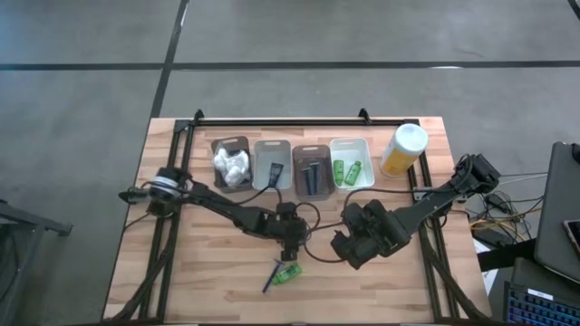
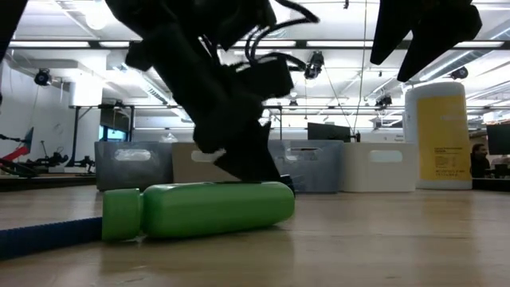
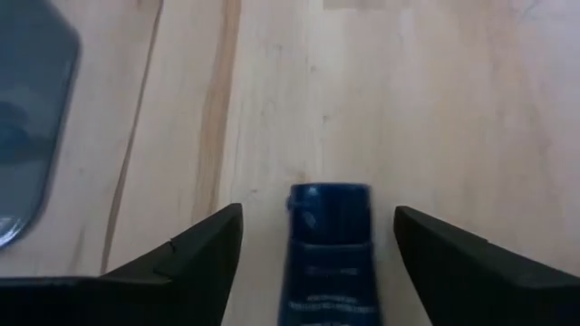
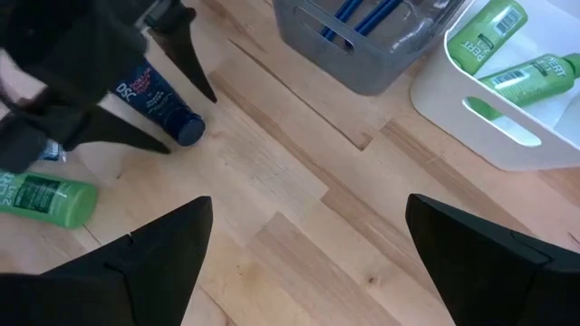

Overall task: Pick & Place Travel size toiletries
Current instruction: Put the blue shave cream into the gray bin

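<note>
A small dark-blue tube lies flat on the wooden table. My left gripper is open and low over it, with one finger on each side of the tube and a gap showing on both sides. The right wrist view shows the same tube between those fingers. A green mini bottle lies on its side nearer the table's near edge, with a slim blue razor beside it. My right gripper hovers open to the right of the left one, over bare wood.
Four bins stand in a row along the far side: a brown one with white bundles, a clear one, a brown one with dark items and a white one with green bottles. A tall yellow canister stands to their right.
</note>
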Controlling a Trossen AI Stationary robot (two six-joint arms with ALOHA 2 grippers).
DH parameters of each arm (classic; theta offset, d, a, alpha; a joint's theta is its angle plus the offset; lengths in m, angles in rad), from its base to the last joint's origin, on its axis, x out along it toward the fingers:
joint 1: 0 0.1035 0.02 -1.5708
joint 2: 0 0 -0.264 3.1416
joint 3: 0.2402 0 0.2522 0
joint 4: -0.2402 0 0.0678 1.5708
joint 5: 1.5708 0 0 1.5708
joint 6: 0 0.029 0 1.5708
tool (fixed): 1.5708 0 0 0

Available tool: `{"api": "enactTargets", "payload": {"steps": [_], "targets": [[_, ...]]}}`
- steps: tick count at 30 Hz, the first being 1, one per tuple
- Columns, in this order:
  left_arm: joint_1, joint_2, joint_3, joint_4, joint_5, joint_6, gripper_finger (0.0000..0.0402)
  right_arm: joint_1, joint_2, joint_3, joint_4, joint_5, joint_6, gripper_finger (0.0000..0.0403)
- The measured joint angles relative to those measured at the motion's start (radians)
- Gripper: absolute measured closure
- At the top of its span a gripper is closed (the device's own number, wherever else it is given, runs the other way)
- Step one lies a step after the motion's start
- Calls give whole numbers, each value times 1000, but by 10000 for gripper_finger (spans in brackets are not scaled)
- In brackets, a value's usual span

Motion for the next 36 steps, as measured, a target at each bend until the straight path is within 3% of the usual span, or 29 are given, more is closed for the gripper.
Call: {"api": "enactTargets", "payload": {"steps": [5,14,21,28,31,36], "targets": [[7,18,2,4,21,0,152,0,0,0,-3,0,4,39],[5,19,2,6,26,46,276,0,0,0,-23,0,3,39],[7,-83,1,-89,0,-48,277,0,-2,0,-30,1,-5,39],[11,-344,0,-300,-293,-435,277,0,-11,0,-48,13,10,39],[66,-442,-5,-304,-411,-567,277,-2,-12,0,-69,24,32,39],[245,-500,-6,-300,-422,-684,277,-3,-12,0,-77,40,41,39]]}}
